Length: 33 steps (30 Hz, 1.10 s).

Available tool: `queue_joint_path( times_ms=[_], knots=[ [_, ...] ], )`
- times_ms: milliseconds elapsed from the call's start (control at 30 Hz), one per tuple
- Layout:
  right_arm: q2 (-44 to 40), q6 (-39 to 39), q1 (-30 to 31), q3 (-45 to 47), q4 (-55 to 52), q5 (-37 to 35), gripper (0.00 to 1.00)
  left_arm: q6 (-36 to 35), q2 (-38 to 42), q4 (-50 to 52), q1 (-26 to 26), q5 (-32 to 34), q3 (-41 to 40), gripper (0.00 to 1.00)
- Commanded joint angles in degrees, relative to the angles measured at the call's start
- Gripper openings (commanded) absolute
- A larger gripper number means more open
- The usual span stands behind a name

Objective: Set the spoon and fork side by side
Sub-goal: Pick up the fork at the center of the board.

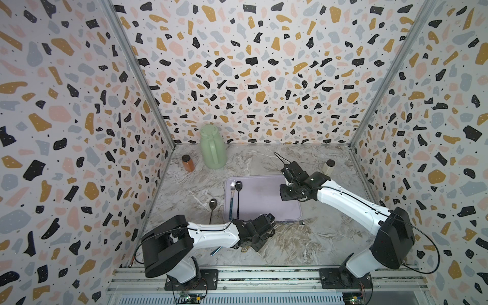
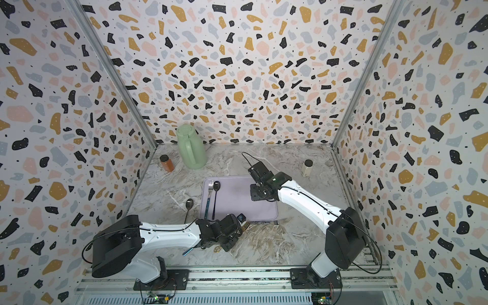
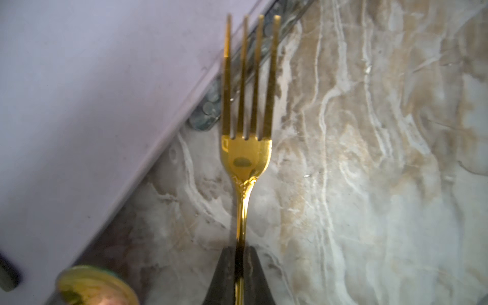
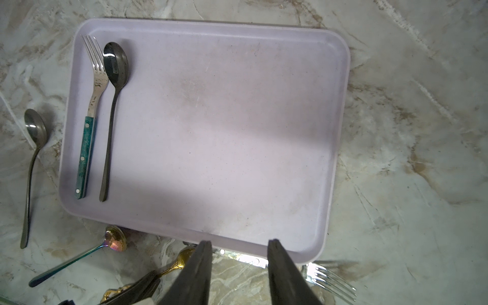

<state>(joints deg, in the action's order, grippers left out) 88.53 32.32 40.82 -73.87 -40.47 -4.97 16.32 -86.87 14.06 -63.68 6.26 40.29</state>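
Three metal forks [image 4: 96, 79] [image 4: 327, 280] [image 3: 247, 158], three metal spoons [image 4: 115, 66] [image 4: 35, 129] [image 4: 115, 241], two small capped bottles [image 1: 188, 163] [image 2: 307, 168], one green plastic jug [image 1: 212, 150], one lilac rectangular tray [image 4: 211, 132]

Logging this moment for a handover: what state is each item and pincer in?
left pincer: shut on handle of gold fork
right pincer: open, empty, above tray
gold fork: held, tines at tray's edge
green-handled fork: flat on tray beside black spoon
black spoon: flat on tray
gray spoon: on table
rainbow spoon: on table
silver fork: on table, handle along tray's edge
jug: upright, lid on
orange bottle: upright
beige bottle: upright
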Motion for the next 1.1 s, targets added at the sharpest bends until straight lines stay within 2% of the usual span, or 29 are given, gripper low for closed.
queue_joint_path(
  times_ms=[0, 100, 267, 433, 533, 633, 833, 1067],
  knots=[
    [-1.7, 0.1, -0.3, 0.1, -0.5, -0.1, 0.41, 0.4, 0.1, 1.8, -0.7, -2.8, 0.3, 0.05],
    [-1.9, 0.3, -0.5, 0.3, -0.6, 0.1, 0.4, -0.2, 1.0, 2.7, -1.1, -4.0, 1.1, 0.01],
    [-2.7, 0.3, -0.7, 0.6, -0.8, 0.1, 0.4, -0.1, 6.6, 3.2, -1.4, -3.6, 1.4, 0.0],
    [-4.9, 0.0, -1.0, 1.2, -0.9, -1.4, 0.4, 0.2, 12.1, 6.6, -1.0, 0.6, 4.3, 0.0],
    [-7.0, -0.1, -1.4, 2.1, -0.9, -3.0, 0.4, 0.8, 12.7, 9.1, 1.8, 2.3, 7.5, 0.0],
    [-9.5, 0.1, -2.6, 3.5, -0.9, -4.0, 0.4, 2.7, 12.4, 9.1, 7.8, 3.0, 9.6, 0.0],
    [-10.6, 1.5, -5.1, 5.4, -0.9, -2.3, 0.4, 8.6, 6.7, 4.9, 16.1, 3.4, 12.9, 0.0],
    [-9.3, 1.6, -5.6, 5.6, -0.9, -0.8, 0.39, 15.0, -6.5, 1.9, 21.0, 4.2, 21.1, 0.0]
  ],
)
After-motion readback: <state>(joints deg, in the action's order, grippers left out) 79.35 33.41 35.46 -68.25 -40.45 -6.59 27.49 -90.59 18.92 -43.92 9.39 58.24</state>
